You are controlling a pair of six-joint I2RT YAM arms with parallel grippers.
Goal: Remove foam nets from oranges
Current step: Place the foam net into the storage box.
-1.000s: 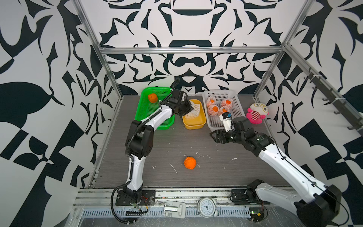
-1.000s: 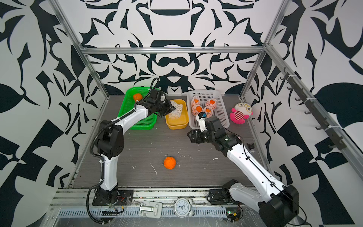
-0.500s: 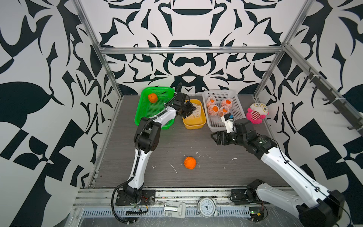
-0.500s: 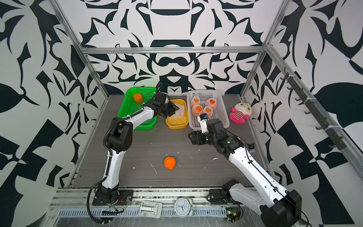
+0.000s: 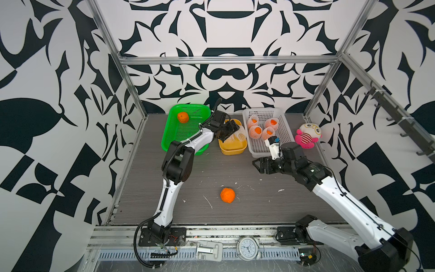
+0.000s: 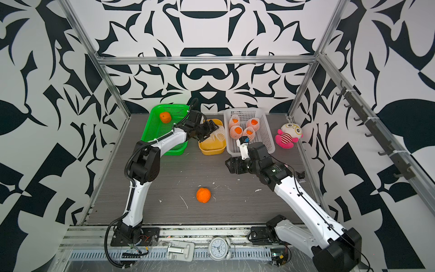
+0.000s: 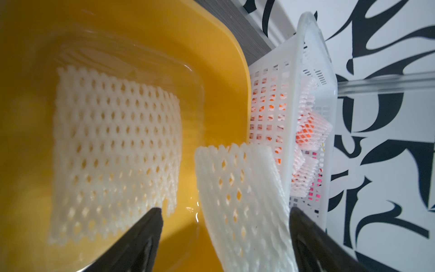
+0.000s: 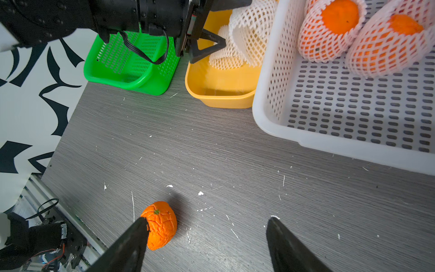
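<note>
In both top views the green basket (image 5: 184, 130) sits at the tabletop's (image 5: 235, 172) back-left, one bare orange (image 5: 182, 117) in its far corner. Just to its right the left hand (image 5: 231, 132) hangs over the yellow tub (image 5: 233, 152), jaws spread wide and clamping nothing. The left wrist view shows a loose foam net (image 7: 240, 200) standing on edge between the fingers (image 7: 310, 240), leaning on one of them near the tub wall beside the white basket (image 5: 284, 131), while a flattened net (image 7: 115, 150) lies on the tub floor. The drop looks all but made: a clean finish likely means lifting straight up, so the soft lattice does not cling to that finger and ride out over the rim. A second bare orange (image 5: 227, 195) rests alone near the tabletop's front edge, mid-width, among white foam crumbs (image 5: 208, 202). The right hand (image 5: 257, 166), open and empty, hovers just in front of the white basket, where four netted oranges (image 5: 255, 130) huddle at the back. That basket's wall, just beside the tub, leaves little room for a sideways exit, and the left arm crosses the green basket's near corner. A plush toy (image 5: 307, 135) sits at the right edge.
</note>
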